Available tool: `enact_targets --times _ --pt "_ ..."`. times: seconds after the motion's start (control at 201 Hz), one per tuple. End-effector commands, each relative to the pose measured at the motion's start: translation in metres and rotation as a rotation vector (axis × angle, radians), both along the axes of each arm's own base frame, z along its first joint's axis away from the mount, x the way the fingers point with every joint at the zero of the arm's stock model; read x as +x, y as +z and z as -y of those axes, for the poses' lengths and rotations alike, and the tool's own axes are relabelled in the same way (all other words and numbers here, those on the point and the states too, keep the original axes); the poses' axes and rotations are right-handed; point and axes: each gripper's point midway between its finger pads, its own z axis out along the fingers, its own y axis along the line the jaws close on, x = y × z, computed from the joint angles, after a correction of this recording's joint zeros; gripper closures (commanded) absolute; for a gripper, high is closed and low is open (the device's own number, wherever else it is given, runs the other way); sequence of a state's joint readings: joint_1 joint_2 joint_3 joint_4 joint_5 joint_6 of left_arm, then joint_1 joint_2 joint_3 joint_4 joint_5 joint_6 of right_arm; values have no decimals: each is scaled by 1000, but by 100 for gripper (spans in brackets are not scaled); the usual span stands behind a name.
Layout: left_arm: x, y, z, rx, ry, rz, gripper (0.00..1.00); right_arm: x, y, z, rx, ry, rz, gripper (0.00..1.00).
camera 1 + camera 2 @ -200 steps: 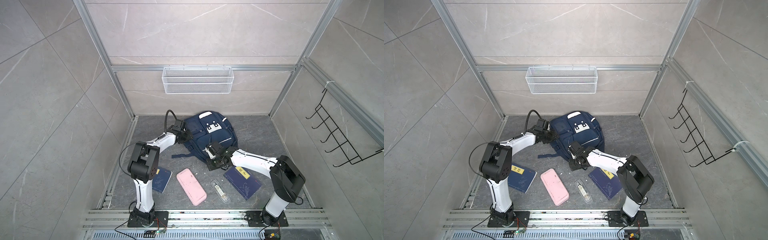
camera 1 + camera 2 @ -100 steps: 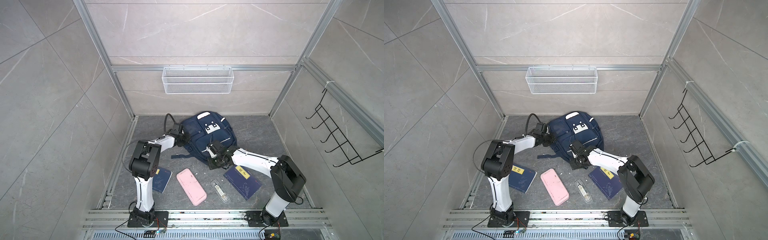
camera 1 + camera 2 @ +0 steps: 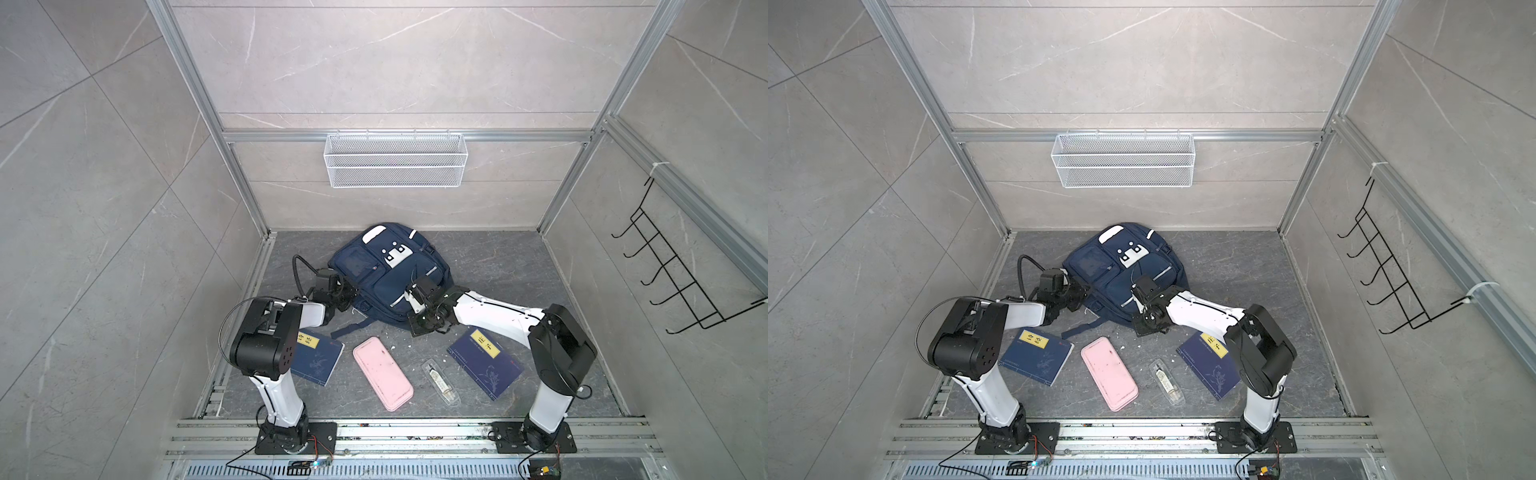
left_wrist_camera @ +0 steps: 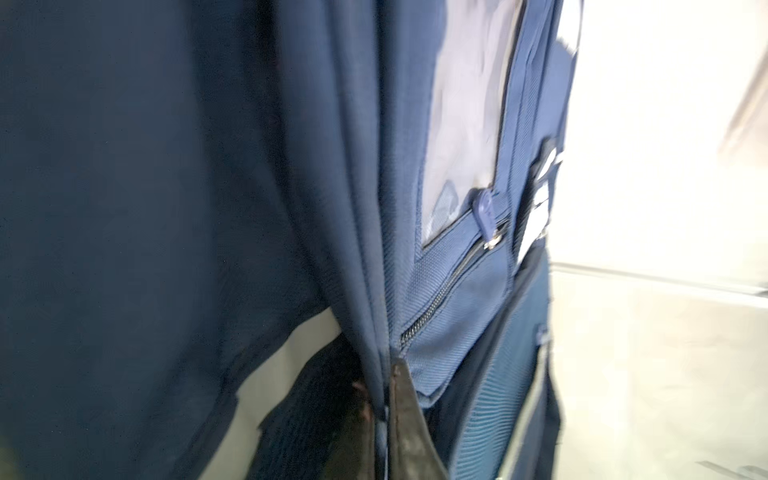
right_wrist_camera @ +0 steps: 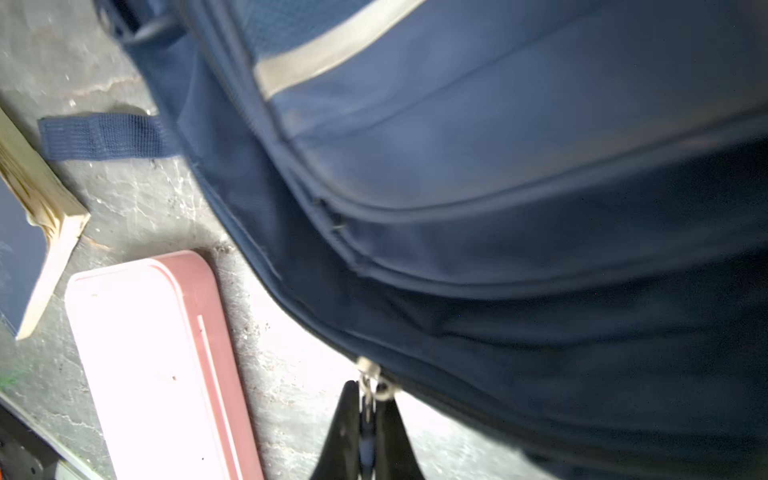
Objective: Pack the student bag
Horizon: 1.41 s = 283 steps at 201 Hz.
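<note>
Closed within the last second, the left gripper (image 4: 382,386) pinches a side seam (image 4: 374,291) of the student bag (image 3: 374,286), the right gripper (image 5: 368,395) clamped on its zipper pull (image 5: 368,370), the bag lying on the grey floor (image 3: 498,266) between both arms.

The student bag (image 3: 374,286) lies toward the back wall (image 3: 395,208), and nearer me a book (image 3: 318,359), a flat case (image 3: 382,374), a slim box (image 3: 440,382) and a second book (image 3: 484,365) lie in a row, left to right.
</note>
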<state>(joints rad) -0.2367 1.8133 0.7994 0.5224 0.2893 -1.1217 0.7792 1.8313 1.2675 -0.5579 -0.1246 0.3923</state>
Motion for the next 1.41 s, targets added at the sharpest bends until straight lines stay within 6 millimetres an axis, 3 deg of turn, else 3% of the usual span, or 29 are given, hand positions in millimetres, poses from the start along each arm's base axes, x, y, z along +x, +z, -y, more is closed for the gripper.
enact_targets --times 0.0,0.144,0.458,0.702,1.045,1.174,1.403 --pt "10 28 26 -142 5 70 100 -12 -1 -28 13 48 -28 100" --pt "12 43 32 -159 8 98 100 -11 -9 -53 23 59 -38 100" --pt "5 58 28 -183 30 129 100 18 -15 -95 65 33 -45 100" --pt "-3 60 -1 -175 110 150 100 30 -13 -86 46 2 -23 100" --pt "-4 68 -12 -245 199 201 100 47 11 -30 57 -72 9 100" --pt "7 75 -5 -288 215 216 100 43 14 -36 84 -55 -11 100" --pt "25 93 9 -361 238 243 100 34 4 -78 101 -3 -43 100"
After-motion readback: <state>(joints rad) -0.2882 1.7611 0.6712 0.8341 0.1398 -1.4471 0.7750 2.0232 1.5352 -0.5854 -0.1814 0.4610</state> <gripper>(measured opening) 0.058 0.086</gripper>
